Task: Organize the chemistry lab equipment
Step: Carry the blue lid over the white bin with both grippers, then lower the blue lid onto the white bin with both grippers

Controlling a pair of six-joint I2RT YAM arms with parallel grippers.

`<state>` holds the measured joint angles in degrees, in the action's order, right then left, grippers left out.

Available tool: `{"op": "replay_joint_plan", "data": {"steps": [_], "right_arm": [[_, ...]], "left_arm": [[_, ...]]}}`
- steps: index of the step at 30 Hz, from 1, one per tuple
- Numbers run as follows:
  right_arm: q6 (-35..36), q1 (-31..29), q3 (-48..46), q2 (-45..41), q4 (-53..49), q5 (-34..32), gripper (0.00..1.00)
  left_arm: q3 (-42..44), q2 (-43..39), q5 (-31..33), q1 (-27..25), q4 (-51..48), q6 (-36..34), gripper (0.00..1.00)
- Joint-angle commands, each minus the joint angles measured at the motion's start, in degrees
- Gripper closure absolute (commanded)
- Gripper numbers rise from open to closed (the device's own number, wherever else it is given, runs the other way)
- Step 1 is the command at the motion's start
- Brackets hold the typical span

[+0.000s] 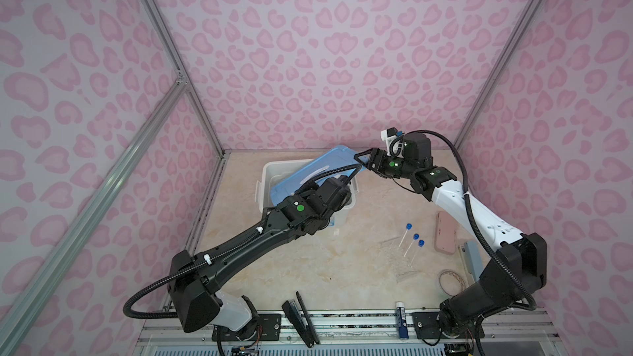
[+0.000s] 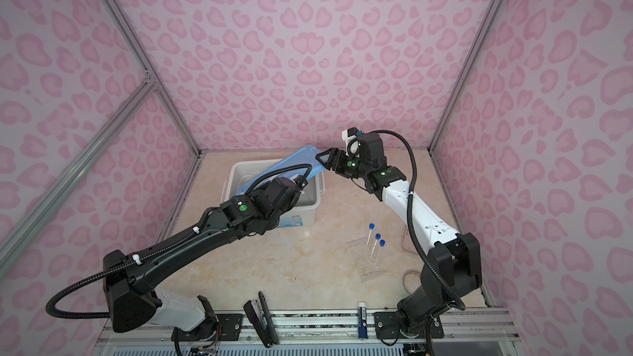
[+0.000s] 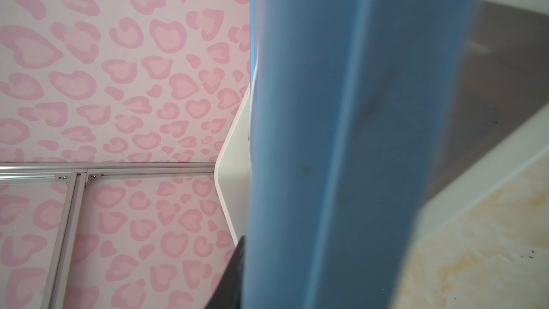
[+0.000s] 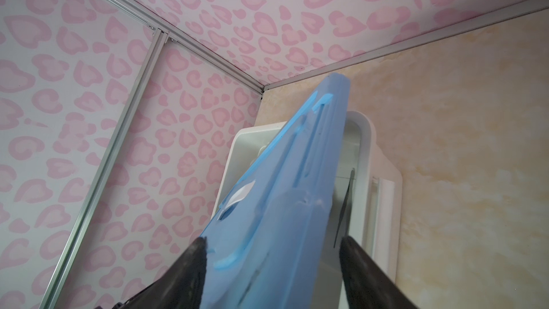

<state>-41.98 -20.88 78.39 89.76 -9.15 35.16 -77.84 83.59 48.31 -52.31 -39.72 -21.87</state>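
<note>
Three blue-capped tubes (image 1: pixel 412 244) (image 2: pixel 375 244), thin and clear with small round blue tops, sit close together on the right half of the desk (image 1: pixel 308 268), caps toward the far side. Their lower ends meet a clear rack (image 1: pixel 399 258) (image 2: pixel 364 261), a pale see-through slab dotted with rows of holes. Whether the tubes stand in those holes or lie across them cannot be told.

Far left of them stands a white bin (image 1: pixel 270 169) (image 2: pixel 239 169), and a blue lid (image 1: pixel 329 162) (image 2: pixel 298 162) slants across its opening, right far corner raised. The right fingers (image 4: pixel 193 263) straddle that raised edge, set apart: one touches the lid (image 4: pixel 282 203), the other shows a sliver of bin (image 4: pixel 365 132) between itself and the plastic. Of the left fingers (image 3: pixel 233 271) only one dark tip shows beside the lid (image 3: pixel 341 144), so their spread cannot be told.

A pink case (image 1: pixel 445 232) lies right of the tubes. Along the near edge lie a black stapler (image 1: pixel 301 318) and a blue-and-white stick (image 1: pixel 401 320).
</note>
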Motion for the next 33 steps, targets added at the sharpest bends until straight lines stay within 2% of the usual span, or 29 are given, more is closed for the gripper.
{"op": "replay_joint_plan", "data": {"steps": [1,4,6,7,11,12,15,25,33], "right_arm": [[-0.62,0.05,-2.96,-0.52,2.06,0.44,0.34],[-1.45,-0.02,-5.60,-0.96,3.79,0.43,0.38],[-1.58,0.10,-6.93,-0.98,4.39,0.77,0.39],[-1.66,0.05,-7.52,-0.88,4.67,0.88,0.40],[-2.41,-0.05,-9.38,-0.34,6.32,1.87,0.43],[-2.33,0.03,-9.60,-0.20,6.22,1.86,0.44],[-1.71,-0.03,-10.05,0.01,5.55,1.43,0.44],[-0.94,-0.03,-11.30,1.70,4.87,1.60,0.48],[-1.30,-0.47,-13.09,1.98,6.05,1.07,0.50]], "left_arm": [[0.41,-0.19,1.28,-0.67,2.38,5.09,0.71],[3.46,-0.55,0.55,-0.85,2.19,7.61,0.68],[4.78,-0.81,1.05,-0.86,2.25,8.95,0.60],[5.48,-1.04,1.18,-0.86,2.40,9.48,0.60],[7.31,-2.01,-1.04,-0.86,2.40,12.41,0.42],[7.73,-2.40,-2.07,-0.86,2.43,13.37,0.40],[8.62,-2.82,-3.52,-0.86,2.89,15.32,0.40],[13.96,-4.63,-9.09,-0.85,4.18,22.05,0.23],[18.07,-8.17,-11.05,-0.81,4.63,27.27,0.18]]}}
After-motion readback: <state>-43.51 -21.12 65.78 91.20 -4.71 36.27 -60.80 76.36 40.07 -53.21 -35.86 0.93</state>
